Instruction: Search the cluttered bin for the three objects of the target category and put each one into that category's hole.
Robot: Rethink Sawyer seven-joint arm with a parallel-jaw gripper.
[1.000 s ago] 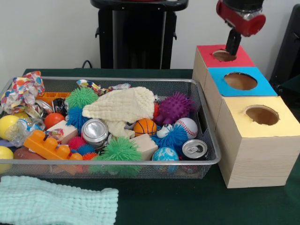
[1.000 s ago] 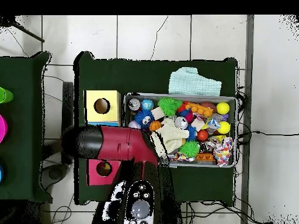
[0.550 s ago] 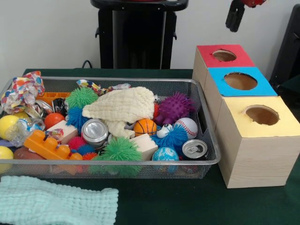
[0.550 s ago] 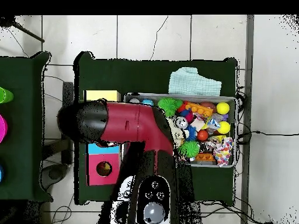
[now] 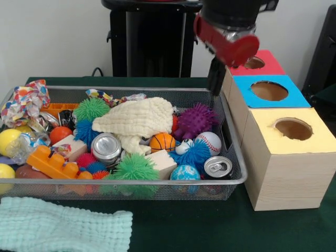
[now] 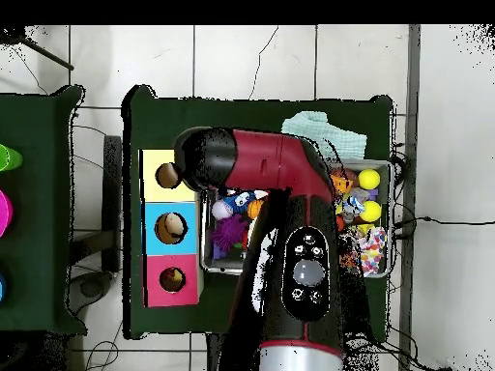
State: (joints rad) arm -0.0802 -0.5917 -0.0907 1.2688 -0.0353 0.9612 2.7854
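The wire bin holds mixed clutter. It includes two drink cans, a small basketball, a baseball, a globe ball, spiky balls such as the purple one, a cream cloth and an orange block. Three boxes stand to the right of the bin, each with a hole: red, blue and yellow. My gripper hangs over the bin's near right corner beside the yellow box, with nothing seen in it. From above, the arm hides it.
A pale green cloth lies on the table in front of the bin. Seen from above, the yellow, blue and red boxes sit in a row along the bin's left side. A patterned fabric bundle lies at the bin's far left.
The arm swung away from the boxes and came over the bin's near right corner. The bin's contents have not moved.
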